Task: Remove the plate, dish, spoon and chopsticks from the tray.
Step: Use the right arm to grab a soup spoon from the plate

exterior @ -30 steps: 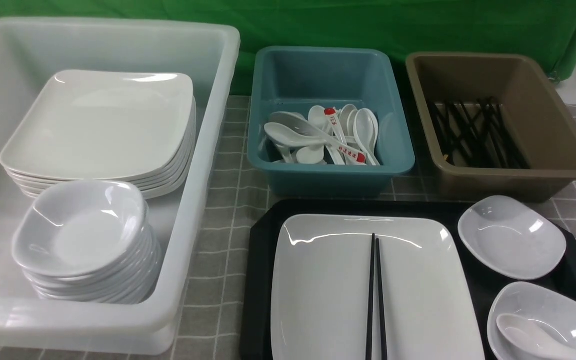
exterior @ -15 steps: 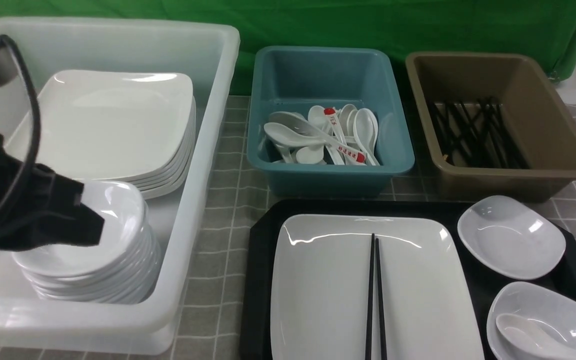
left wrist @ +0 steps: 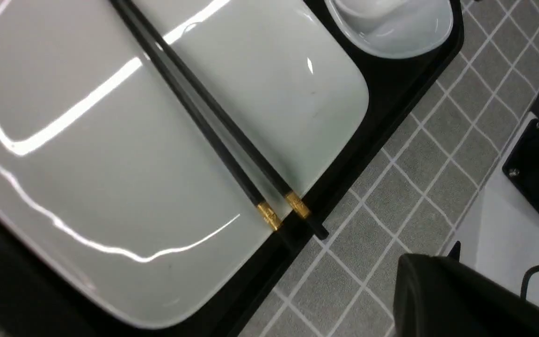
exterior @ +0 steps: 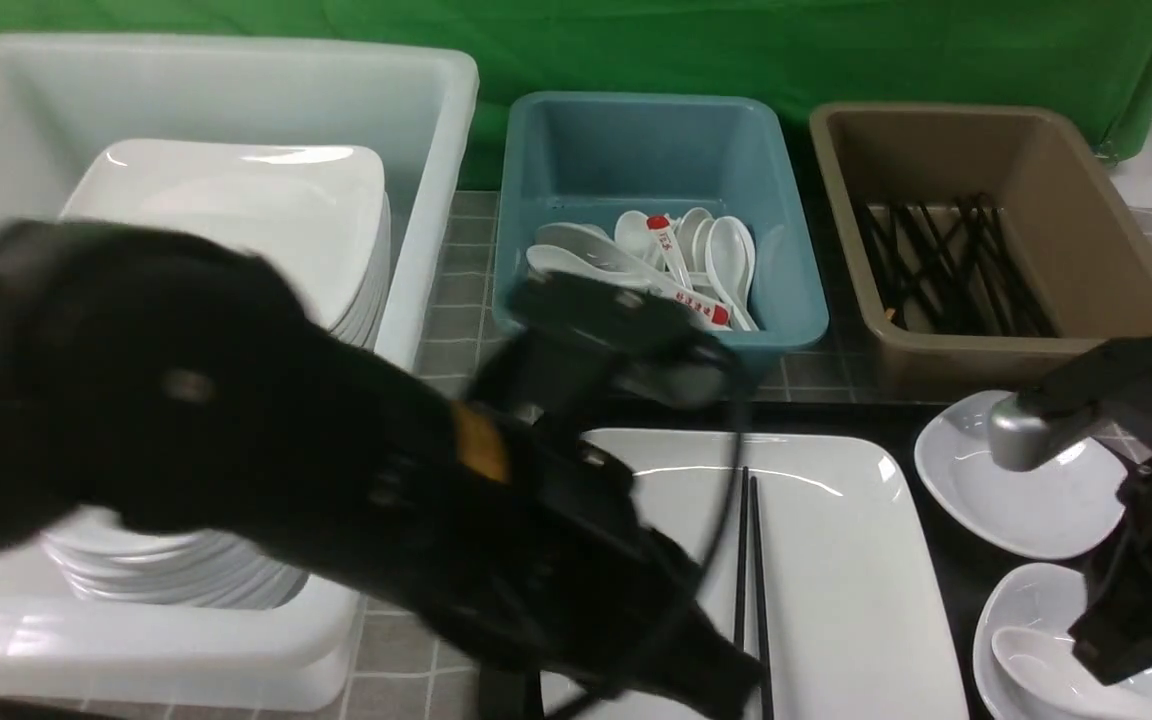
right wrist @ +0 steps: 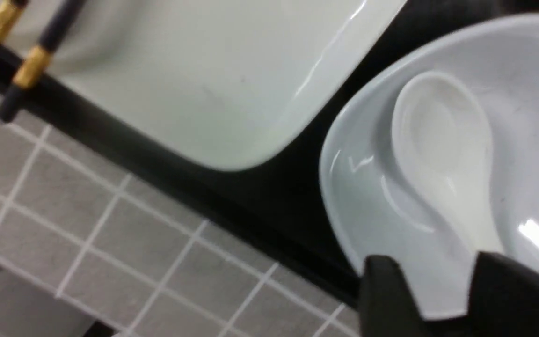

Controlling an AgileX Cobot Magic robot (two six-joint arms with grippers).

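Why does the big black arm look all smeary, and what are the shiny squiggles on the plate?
Front view: the left arm is motion-blurred. Left wrist view: the squiggles on the plate are reflected light; the chopsticks look sharp. Right wrist view: slightly soft, spoon included.

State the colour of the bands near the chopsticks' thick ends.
Gold bands on the black chopsticks; clearest in the left wrist view.

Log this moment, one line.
left gripper shut near chopsticks on plate | right gripper open over spoon in dish | nothing off tray
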